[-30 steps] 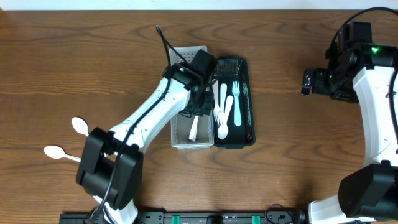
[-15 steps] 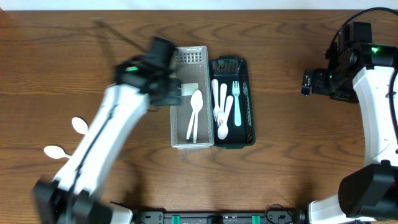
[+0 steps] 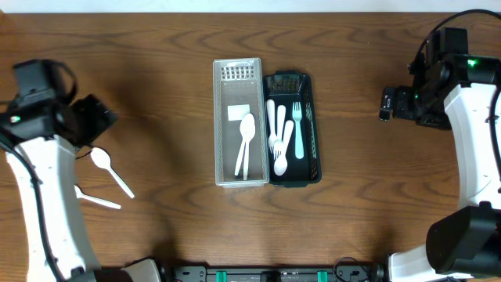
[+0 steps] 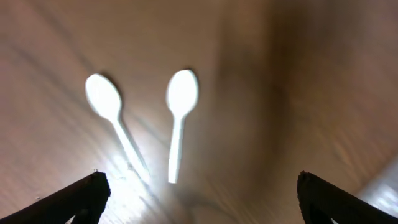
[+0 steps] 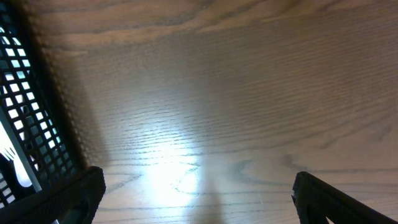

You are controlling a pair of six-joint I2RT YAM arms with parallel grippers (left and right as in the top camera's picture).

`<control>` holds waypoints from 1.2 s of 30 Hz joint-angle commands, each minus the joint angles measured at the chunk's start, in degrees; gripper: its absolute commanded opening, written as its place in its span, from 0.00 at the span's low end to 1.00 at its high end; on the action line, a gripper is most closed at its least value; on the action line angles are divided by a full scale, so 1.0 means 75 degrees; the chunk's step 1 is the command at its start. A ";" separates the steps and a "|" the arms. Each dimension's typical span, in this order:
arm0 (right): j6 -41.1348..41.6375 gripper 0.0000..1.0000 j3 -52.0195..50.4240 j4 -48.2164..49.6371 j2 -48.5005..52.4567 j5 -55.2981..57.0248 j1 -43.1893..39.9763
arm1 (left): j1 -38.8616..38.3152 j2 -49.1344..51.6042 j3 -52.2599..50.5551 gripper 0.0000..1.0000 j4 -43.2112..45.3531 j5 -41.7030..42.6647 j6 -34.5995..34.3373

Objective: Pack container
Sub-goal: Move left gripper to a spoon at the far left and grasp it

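1. The left hand (image 4: 199,184) has let go of its spoon and swung away from the trays. Its jaws now stand wide, with nothing between them.
2. That packed spoon (image 3: 245,142) now lies inside the grey tray (image 3: 217,117), well off to this hand's right.
3. The hand now hovers over the bare counter (image 4: 298,74). A first loose spoon (image 4: 121,134) and a second loose spoon (image 4: 177,134) lie just ahead of its fingers. Their bowls point toward it and their handles away from it, and they sit near each other but apart.
4. The black tray (image 3: 316,141) sits against the grey tray on the side farther from this hand. Its cutlery (image 3: 297,133) lies as it did a second ago.
5. The right hand (image 5: 196,186) has not moved. It is wide open and empty, with the black tray's mesh at its left edge.
6. By my reading, one more piece is packed and two spoons remain. The left hand looks placed to come down on one. Each lies flat and thin on the wood, so the pinch may slip.
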 commanded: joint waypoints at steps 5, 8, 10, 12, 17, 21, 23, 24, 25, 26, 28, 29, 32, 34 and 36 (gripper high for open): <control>-0.0102 0.99 -0.0125 0.0052 -0.0009 -0.0026 -0.0006 | 0.0842 0.1227 -0.0612 0.99 0.0405 0.0344 -0.0201; -0.0102 0.99 -0.0178 0.0087 -0.0009 -0.0023 -0.0006 | 0.0854 0.1737 -0.0624 0.99 0.0603 0.0344 -0.0201; -0.0119 0.99 -0.0210 0.0105 -0.0009 -0.0026 -0.0006 | 0.0833 0.2055 -0.0627 0.99 0.0746 0.0350 -0.0201; -0.0128 0.99 -0.0224 0.0111 -0.0009 -0.0023 -0.0006 | 0.0833 0.2323 -0.0650 0.99 0.0886 0.0350 -0.0198; -0.0128 0.99 -0.0224 0.0154 -0.0009 -0.0023 -0.0006 | 0.0833 0.2771 -0.1075 0.99 0.1472 0.0560 -0.0087; -0.0128 0.99 -0.0224 0.0160 -0.0009 -0.0023 -0.0006 | 0.0833 0.2847 -0.1606 0.99 0.2075 0.0606 -0.0050; -0.0125 0.99 -0.0224 0.0160 -0.0009 -0.0023 -0.0006 | 0.0833 0.2847 -0.1813 0.99 0.2317 0.0606 0.0044; -0.0125 0.99 -0.0224 0.0160 -0.0009 -0.0023 -0.0006 | 0.0833 0.2847 -0.1897 0.99 0.2410 0.0606 0.0067; -0.0128 0.99 -0.0224 0.0160 -0.0009 -0.0023 -0.0006 | 0.0833 0.2847 -0.1967 0.99 0.2500 0.0606 0.0070; -0.0125 0.99 -0.0224 0.0160 -0.0009 -0.0023 -0.0006 | 0.0833 0.2847 -0.2049 0.99 0.2617 0.0606 0.0099; -0.0125 0.99 -0.0224 0.0157 -0.0009 -0.0023 -0.0006 | 0.0833 0.2847 -0.2200 0.99 0.2824 0.0606 0.0122; -0.0125 0.99 -0.0224 0.0154 -0.0009 -0.0023 -0.0006 | 0.0833 0.2847 -0.2264 0.99 0.2917 0.0606 0.0122; -0.0125 0.99 -0.0224 0.0154 -0.0009 -0.0023 -0.0006 | 0.0833 0.2847 -0.2463 0.99 0.3168 0.0609 0.0181; -0.0125 0.99 -0.0224 0.0154 -0.0009 -0.0023 -0.0006 | 0.0833 0.2847 -0.2550 0.99 0.3284 0.0609 0.0184; -0.0125 0.99 -0.0224 0.0154 -0.0009 -0.0023 -0.0006 | 0.0833 0.2847 -0.2600 0.99 0.3351 0.0609 0.0184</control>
